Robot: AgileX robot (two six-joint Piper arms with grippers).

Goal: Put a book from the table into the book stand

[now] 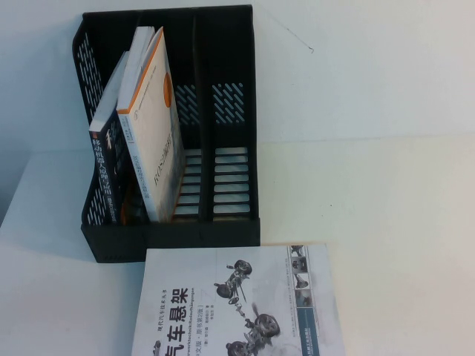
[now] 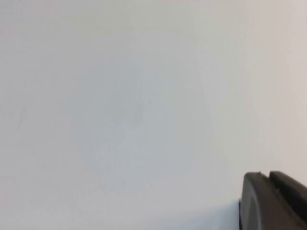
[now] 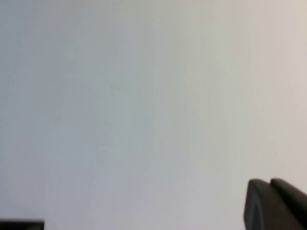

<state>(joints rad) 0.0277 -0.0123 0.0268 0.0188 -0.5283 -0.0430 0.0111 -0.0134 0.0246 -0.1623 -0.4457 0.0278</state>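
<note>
The book [image 1: 237,304], pale grey-white with a big black Chinese title and car-suspension pictures, lies flat on the white table [image 1: 386,208] at the front edge, just in front of the book stand [image 1: 178,237]. The black slotted stand has its right compartment empty. Neither gripper shows in the high view. In the left wrist view, my left gripper [image 2: 266,175] shows only as two dark fingertips pressed together over bare white surface. In the right wrist view, my right gripper [image 3: 268,182] looks the same, shut and empty.
In the stand's left compartment a half dark, half white book [image 1: 107,159] and an orange-edged white book [image 1: 156,126] lean to the left. Bare table lies to the right of the stand. A dark edge [image 3: 21,224] shows low in the right wrist view.
</note>
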